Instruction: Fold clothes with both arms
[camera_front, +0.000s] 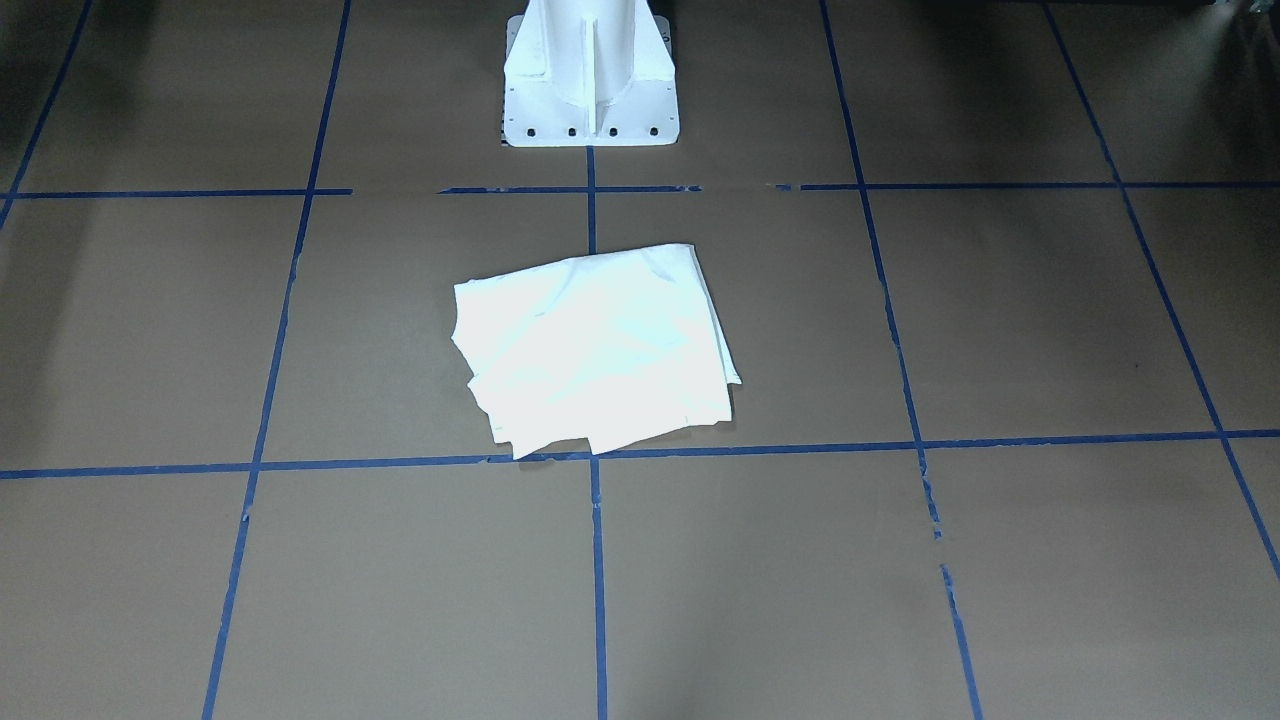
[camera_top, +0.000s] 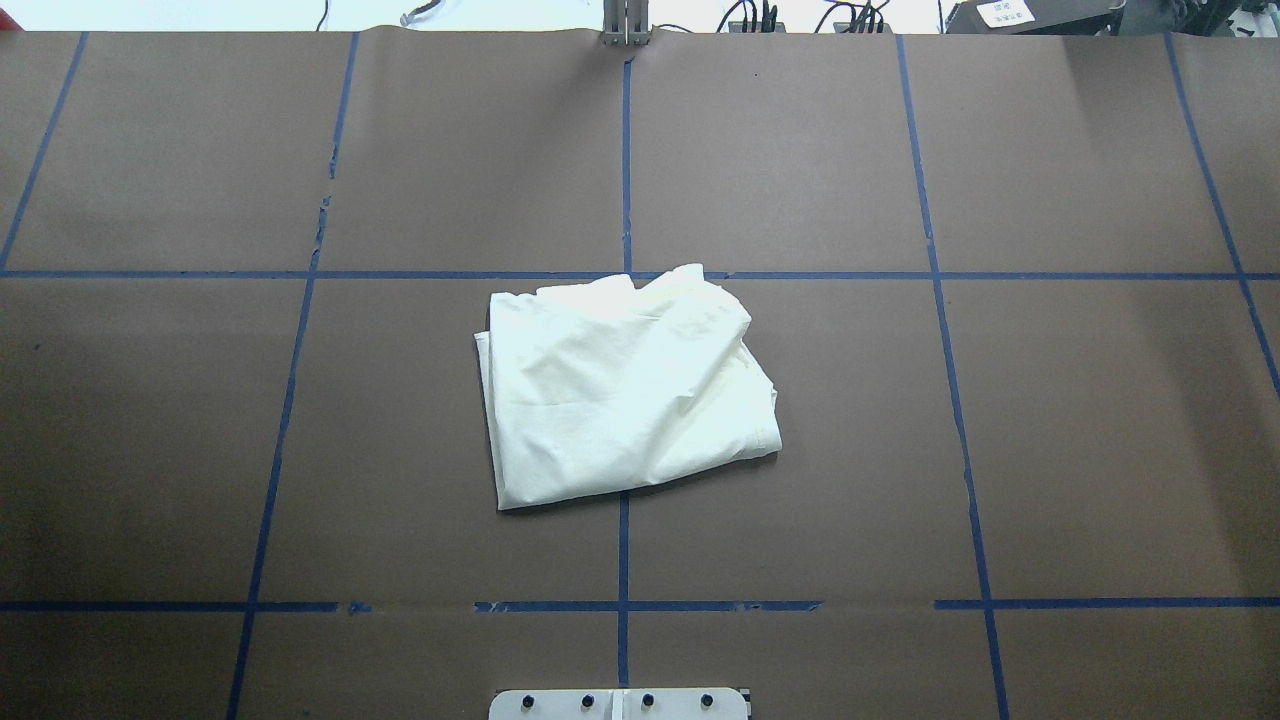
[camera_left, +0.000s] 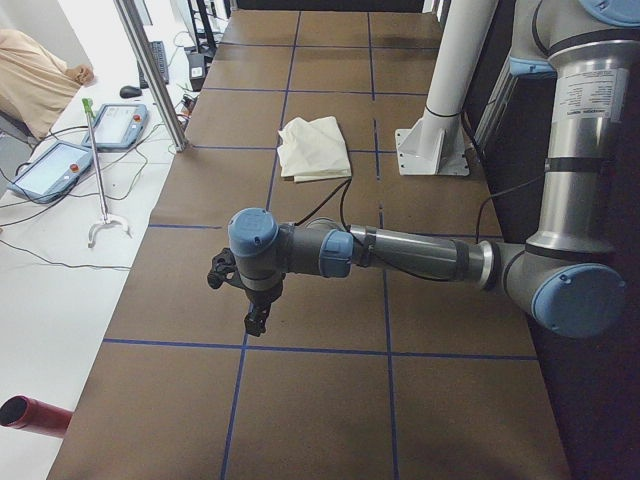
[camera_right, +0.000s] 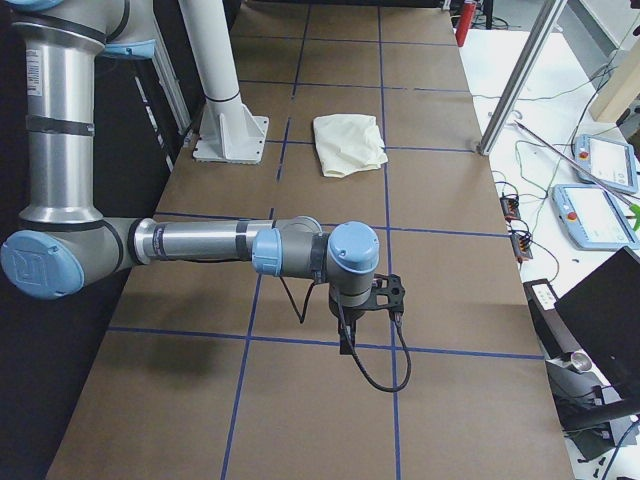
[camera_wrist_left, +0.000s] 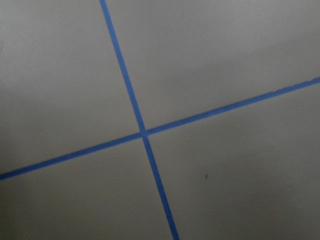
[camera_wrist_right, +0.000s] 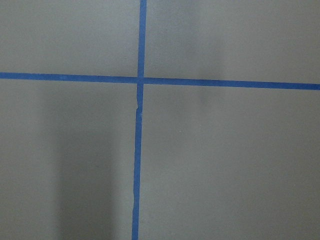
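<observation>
Shirt (camera_top: 625, 390), cream, folded, centre of table (camera_top: 1100, 450).
Soft, light, floppy (layers may slip): I'd pinch stacked corners. My left gripper (camera_left: 256, 322) and right gripper (camera_right: 345, 342) hang well away; whether either is parted, I cannot tell.

Pedestal top out of frame.
</observation>
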